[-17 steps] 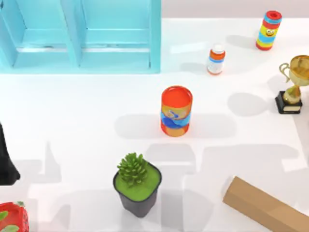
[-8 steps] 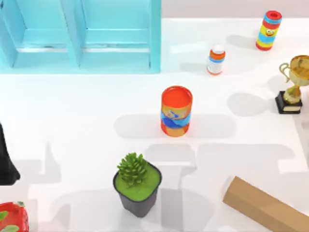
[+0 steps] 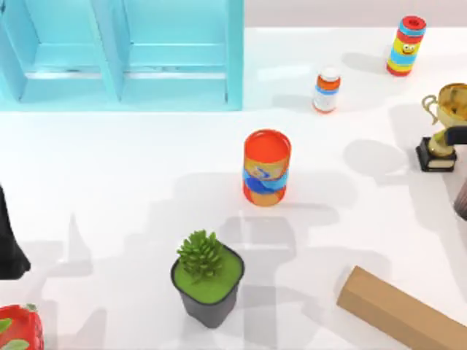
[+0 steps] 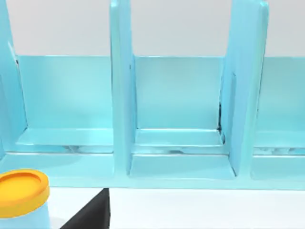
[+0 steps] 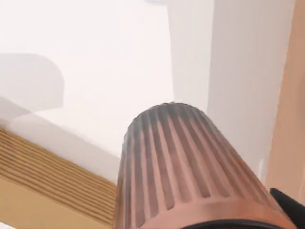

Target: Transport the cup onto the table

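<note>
The cup, dark reddish-brown, hangs at the far right edge of the top view, just below the gold trophy. In the right wrist view the ribbed cup is very close, with its narrow base pointing toward the white table and the cardboard box. My right gripper is shut on the cup, and one black finger shows beside its rim. My left arm is parked at the left edge of the table.
A light blue shelf unit stands at the back left. An orange-and-blue striped cylinder stands mid-table and a potted plant in front of it. A cardboard box lies front right. A small bottle and a striped toy stand at the back right.
The cup and my right gripper have come into the top view at the right edge, and the arm's shadows on the table have shifted. The left arm has not moved.
</note>
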You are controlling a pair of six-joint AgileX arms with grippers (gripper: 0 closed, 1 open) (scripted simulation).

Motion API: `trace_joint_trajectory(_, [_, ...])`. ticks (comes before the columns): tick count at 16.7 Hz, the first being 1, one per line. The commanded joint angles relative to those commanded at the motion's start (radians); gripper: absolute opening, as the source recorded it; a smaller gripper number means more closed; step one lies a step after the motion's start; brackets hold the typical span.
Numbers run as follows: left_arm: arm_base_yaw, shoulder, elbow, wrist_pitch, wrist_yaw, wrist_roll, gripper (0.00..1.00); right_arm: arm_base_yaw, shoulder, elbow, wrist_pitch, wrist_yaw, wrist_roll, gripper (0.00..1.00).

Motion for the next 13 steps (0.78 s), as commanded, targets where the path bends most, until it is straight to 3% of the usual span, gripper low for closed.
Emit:
trace_joint_trajectory(8, [0.000,0.000,0.000,0.000,0.000,0.000,1.00,0.554,0.056,0.069,-0.031,0.024,0.552,0.00])
trace_joint_trajectory(13, [0.000,0.000,0.000,0.000,0.000,0.000,1.00,0.709,0.061,0.079,-0.031,0.031,0.706,0.00])
